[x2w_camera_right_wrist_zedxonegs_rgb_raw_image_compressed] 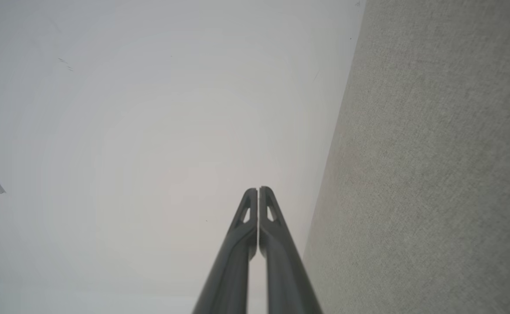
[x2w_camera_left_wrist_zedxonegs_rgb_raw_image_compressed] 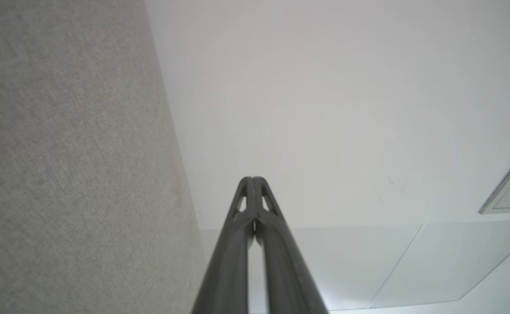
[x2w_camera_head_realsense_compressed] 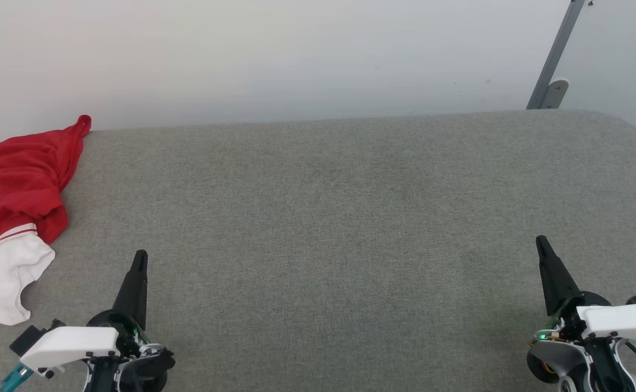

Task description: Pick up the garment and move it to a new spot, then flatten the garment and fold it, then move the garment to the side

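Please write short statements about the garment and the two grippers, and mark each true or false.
1. The bright-red fabric garment with a white sleeve end lies bunched at the left edge of the grey fabric surface. True.
2. The left gripper and the right gripper are both shut. True.
3. The left gripper holds the garment. False: it is empty, apart from it.
4. The garment lies folded between the grippers. False: unfolded, left of both.
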